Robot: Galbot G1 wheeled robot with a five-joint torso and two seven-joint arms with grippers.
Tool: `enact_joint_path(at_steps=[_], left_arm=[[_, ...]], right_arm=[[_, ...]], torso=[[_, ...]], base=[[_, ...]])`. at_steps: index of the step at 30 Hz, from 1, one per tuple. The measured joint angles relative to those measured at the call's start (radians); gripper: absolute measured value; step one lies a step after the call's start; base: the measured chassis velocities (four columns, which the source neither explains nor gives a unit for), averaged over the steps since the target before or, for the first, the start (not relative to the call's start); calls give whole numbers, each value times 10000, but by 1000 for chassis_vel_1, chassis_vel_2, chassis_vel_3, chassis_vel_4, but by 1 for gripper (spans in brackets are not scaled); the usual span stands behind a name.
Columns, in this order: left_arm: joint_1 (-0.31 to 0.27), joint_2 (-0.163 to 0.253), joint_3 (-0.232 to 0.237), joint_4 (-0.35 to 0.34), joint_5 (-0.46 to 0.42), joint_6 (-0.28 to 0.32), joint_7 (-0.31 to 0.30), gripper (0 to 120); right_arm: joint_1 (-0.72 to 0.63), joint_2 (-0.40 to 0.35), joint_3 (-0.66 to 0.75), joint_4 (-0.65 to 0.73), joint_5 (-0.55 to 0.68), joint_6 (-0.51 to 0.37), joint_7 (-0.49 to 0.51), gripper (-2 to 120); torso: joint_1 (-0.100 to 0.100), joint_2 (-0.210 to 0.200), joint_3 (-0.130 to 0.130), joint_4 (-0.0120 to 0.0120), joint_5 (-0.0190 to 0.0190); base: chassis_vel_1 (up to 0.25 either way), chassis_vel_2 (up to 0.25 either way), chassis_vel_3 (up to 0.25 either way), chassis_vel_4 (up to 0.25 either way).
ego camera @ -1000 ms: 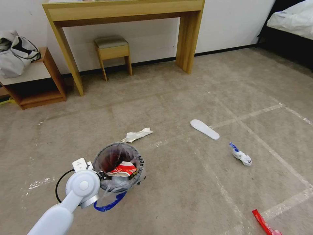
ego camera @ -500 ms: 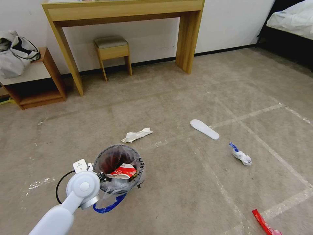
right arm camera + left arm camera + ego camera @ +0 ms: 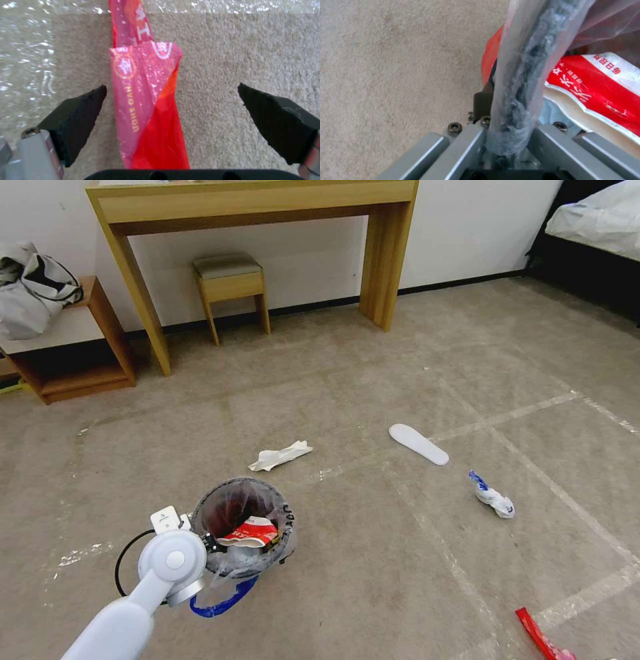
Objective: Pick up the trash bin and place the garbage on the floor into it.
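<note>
A plain white wall (image 3: 460, 227) with a dark baseboard runs along the far side of the room at twelve o'clock, and against it stands a light wooden desk (image 3: 253, 197) with a small padded stool (image 3: 230, 280) tucked beneath. At ten o'clock a low wooden shelf unit (image 3: 73, 347) carries a heap of grey cloth (image 3: 30, 287), while at two o'clock the corner of a bed with white bedding (image 3: 597, 220) on a dark frame comes in. Even, soft light falls across the room.
</note>
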Motion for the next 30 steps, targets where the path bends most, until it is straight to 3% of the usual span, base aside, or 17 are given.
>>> enact_joint_path(at_steps=[12, 16, 19, 24, 25, 27, 30], left_arm=[[18, -30, 32, 41, 29, 7, 6, 0], [50, -35, 29, -7, 50, 7, 7, 0], [80, -22, 17, -67, 53, 2, 4, 0], [97, -19, -6, -81, 54, -3, -1, 0], [117, -18, -23, -101, 69, -12, -7, 0], [141, -20, -27, -137, 75, -33, -9, 0], [149, -19, -41, -152, 79, -41, -11, 0]], right_arm=[[417, 69, -398, -455, 229, 31, -26, 100], [402, 64, -398, -381, 327, -4, -19, 92], [358, 111, -412, -234, 424, -61, 6, 76], [342, 136, -426, -173, 477, -66, 67, 67], [331, 147, -438, -123, 539, -75, 131, 57], [318, 159, -441, -46, 625, -109, 151, 47], [313, 166, -441, 9, 699, -115, 164, 40]], torso=[[0, 0, -1, -1, 0], [0, 0, 0, -1, 0], [0, 0, 0, -1, 1], [0, 0, 0, -1, 1], [0, 0, -1, -1, 1], [0, 0, 0, -1, 0], [0, 0, 0, -1, 0]], base=[[0, 0, 0, 0], [0, 0, 0, 0], [0, 0, 0, 0], [0, 0, 0, 0], [0, 0, 0, 0], [0, 0, 0, 0], [0, 0, 0, 0]])
